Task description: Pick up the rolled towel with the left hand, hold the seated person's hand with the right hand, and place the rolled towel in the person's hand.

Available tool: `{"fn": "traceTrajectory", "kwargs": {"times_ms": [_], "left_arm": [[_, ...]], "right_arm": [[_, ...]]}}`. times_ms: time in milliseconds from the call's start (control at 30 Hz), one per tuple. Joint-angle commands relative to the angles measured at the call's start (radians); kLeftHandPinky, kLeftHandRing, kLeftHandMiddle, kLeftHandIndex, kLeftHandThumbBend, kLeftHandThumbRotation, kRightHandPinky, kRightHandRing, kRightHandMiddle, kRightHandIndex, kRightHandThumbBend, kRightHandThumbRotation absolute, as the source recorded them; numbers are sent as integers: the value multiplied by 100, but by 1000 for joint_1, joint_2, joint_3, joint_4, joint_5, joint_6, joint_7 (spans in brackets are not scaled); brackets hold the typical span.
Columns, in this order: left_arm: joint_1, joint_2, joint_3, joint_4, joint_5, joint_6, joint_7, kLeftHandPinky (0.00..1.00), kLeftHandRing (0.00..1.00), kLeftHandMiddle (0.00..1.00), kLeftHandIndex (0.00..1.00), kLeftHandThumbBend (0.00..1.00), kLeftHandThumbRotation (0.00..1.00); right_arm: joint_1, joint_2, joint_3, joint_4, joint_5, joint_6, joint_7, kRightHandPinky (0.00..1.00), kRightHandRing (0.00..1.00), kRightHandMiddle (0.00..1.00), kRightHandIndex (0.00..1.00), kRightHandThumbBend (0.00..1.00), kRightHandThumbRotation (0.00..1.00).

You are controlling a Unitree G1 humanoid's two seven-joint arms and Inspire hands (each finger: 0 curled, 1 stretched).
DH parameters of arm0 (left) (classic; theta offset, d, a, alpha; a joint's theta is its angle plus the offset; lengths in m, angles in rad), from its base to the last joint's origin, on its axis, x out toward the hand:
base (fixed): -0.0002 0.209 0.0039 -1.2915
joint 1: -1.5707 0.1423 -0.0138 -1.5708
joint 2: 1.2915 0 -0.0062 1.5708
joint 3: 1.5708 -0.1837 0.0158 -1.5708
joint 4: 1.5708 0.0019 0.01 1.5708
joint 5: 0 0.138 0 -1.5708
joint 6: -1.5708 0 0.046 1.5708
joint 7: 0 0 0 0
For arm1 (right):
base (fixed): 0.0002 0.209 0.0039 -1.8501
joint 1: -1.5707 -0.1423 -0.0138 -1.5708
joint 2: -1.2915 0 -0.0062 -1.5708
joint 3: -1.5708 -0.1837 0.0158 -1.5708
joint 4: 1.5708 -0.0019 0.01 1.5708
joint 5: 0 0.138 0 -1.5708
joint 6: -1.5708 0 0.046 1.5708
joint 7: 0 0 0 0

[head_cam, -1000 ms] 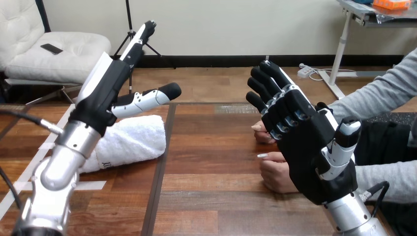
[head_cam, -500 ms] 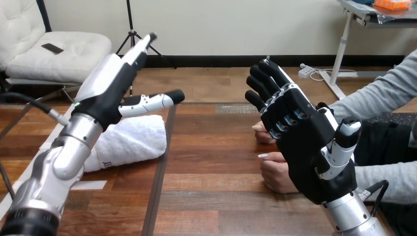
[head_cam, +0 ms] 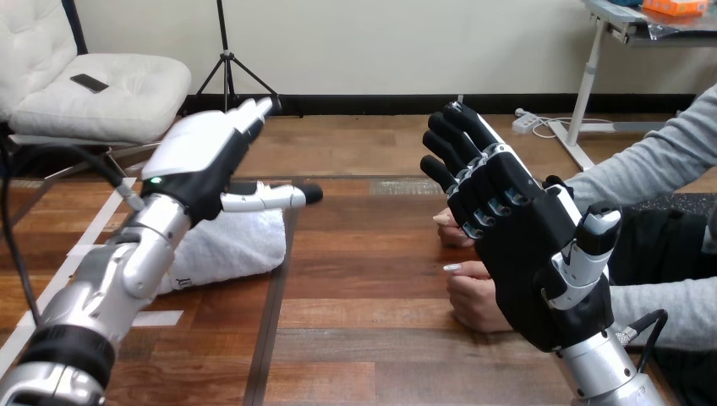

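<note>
A white rolled towel (head_cam: 227, 245) lies on the table's left part. My left hand (head_cam: 203, 156) hovers above its far end, fingers straight and the thumb stretched to the right, open and holding nothing. At the right, my right hand (head_cam: 528, 245) stands upright with its palm toward me and its fingers straight, open. Behind that hand the person's hands (head_cam: 469, 292) rest on the table near its right edge, one nearer (head_cam: 452, 230) to the far side. My right hand is in front of them; I see no finger curled round them.
The wooden table (head_cam: 372, 338) stretches between the two hands. A dark seam (head_cam: 272, 313) runs front to back beside the towel. The person's grey-sleeved arms (head_cam: 651, 169) come in from the right edge.
My left hand has tipped forward and down over the towel, its back turning upward and the thumb lowering. The right hand and the person's hands have stayed in place.
</note>
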Motion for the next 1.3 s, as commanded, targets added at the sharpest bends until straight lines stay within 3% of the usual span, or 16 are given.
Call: {"fn": "traceTrajectory", "kwargs": {"times_ms": [0, 200, 533, 1267], "left_arm": [[-201, 1, -70, 121, 42, 37, 66, 92, 95, 97, 95, 97, 83], [-239, -13, -103, 189, 52, 64, 76, 92, 94, 96, 94, 96, 81], [-282, -39, -146, 269, 51, 143, 45, 92, 95, 96, 95, 97, 80], [-290, -73, -227, 338, 43, 255, 23, 92, 97, 98, 96, 98, 80]], "right_arm": [[-69, 11, -1, -25, 10, -32, 3, 100, 98, 96, 93, 100, 100], [-67, 11, -2, -28, 12, -32, 2, 100, 98, 96, 93, 100, 100], [-64, 12, -2, -31, 10, -36, 2, 99, 97, 95, 93, 100, 100], [-54, 8, 3, -51, 13, -34, 6, 99, 98, 96, 94, 100, 100]]}}
